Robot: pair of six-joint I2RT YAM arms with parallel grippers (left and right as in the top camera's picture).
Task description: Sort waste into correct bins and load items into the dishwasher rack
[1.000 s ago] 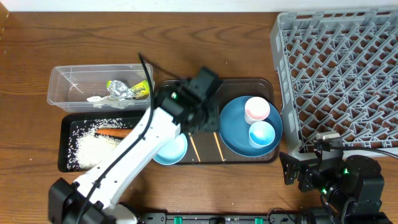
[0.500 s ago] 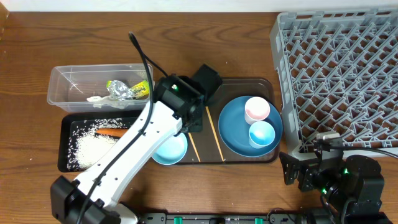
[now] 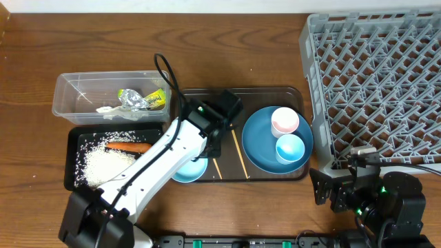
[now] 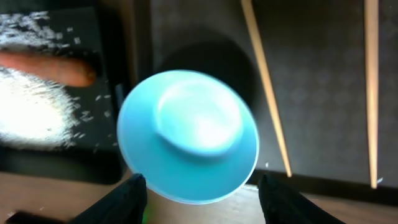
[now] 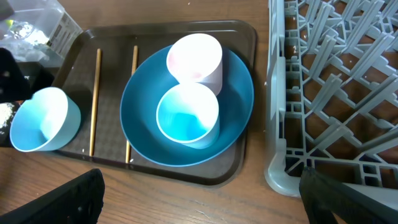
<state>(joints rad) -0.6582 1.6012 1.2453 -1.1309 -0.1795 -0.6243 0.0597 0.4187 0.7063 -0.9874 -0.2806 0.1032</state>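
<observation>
**Left gripper (image 4: 202, 182) open above pale blue bowl (image 4: 188, 134); right gripper (image 5: 200, 180) spread wide, empty**

Left gripper: the jaws stand apart and grasp nothing. The two dark fingers (image 4: 127, 199) show at the bottom of the wrist view, with the bowl lying below them; I see no contact. The white arm crosses the bowl's left side in the overhead view.

Pale blue bowl: upright at the near left corner of the brown serving tray (image 3: 258, 96), just beside the black tray (image 3: 71, 148).

Other items on the serving tray: two chopsticks (image 4: 266, 87) lie side by side, apart from each other, between the bowl and the blue plate (image 5: 140, 118). The plate carries the pink cup (image 5: 196, 59) and the light blue cup (image 5: 186, 115), which touch each other.

Waste: the shiny wrapper (image 3: 143, 100) and the white napkin (image 3: 105, 109) lie in the clear tub (image 3: 76, 89). The orange sausage piece (image 3: 127, 146) and the rice grains (image 3: 96, 164) lie in the black tray.

Dishwasher rack (image 3: 307, 76): on the table (image 3: 227, 48), right of the serving tray, holding none of the items.

Right gripper: raised above the table's near right edge, near the rack's corner, jaws fully apart.
</observation>
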